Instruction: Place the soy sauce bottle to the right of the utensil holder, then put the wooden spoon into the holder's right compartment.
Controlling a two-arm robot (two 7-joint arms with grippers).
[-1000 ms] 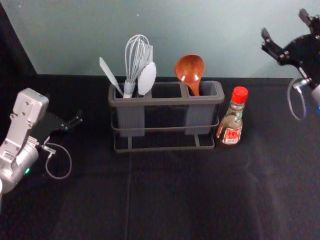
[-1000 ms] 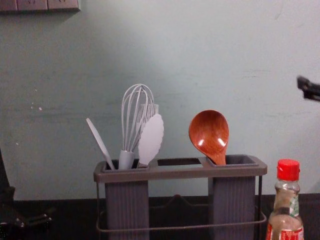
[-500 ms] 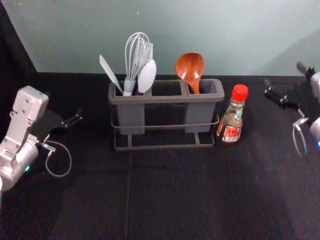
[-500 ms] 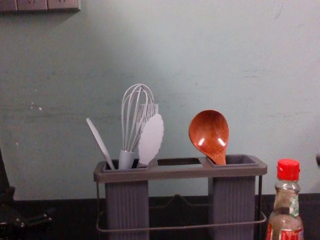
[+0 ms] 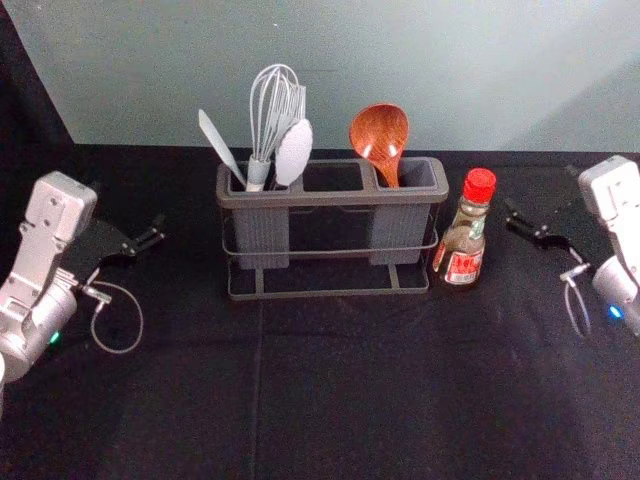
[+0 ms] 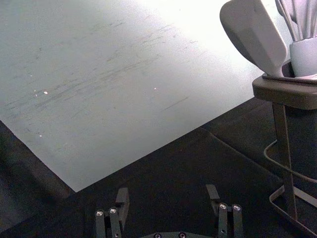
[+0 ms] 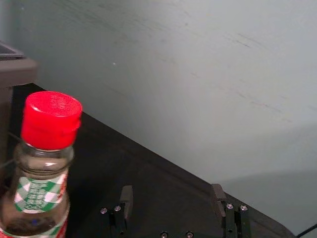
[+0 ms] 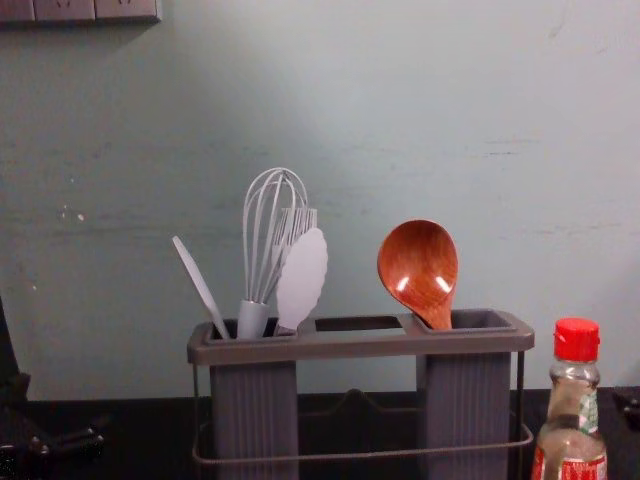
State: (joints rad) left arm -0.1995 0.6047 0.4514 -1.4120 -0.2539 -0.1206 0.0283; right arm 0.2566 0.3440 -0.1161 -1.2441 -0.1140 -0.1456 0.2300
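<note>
There is one soy sauce bottle point(image 5: 466, 240), red-capped, standing upright on the dark-covered desk point(image 5: 350, 400), just beside the right end of the one utensil holder point(image 5: 330, 200). One wooden spoon point(image 8: 418, 270) and four pale utensils stand in that holder. Of the two claws, the right claw point(image 5: 543, 190) is to the right of the bottle, near it but apart, and in its own wrist view the right claw point(image 7: 172, 188) has its fingers spread wide with nothing between them. The left claw point(image 5: 128, 207) is parked to the left of the holder, well apart from it, also wide and holding nothing. The holder carries two grey cups with an open gap in the frame between them. The left cup point(image 5: 263, 235) has a whisk point(image 8: 254, 320), a flat scalloped-edged utensil point(image 8: 302, 280), a toothed or bristled piece point(image 8: 297, 220) behind it, and a slim utensil point(image 8: 200, 285) leaning out to the left. The right cup point(image 5: 398, 232) has the wooden spoon, bowl up, its handle going down inside.
</note>
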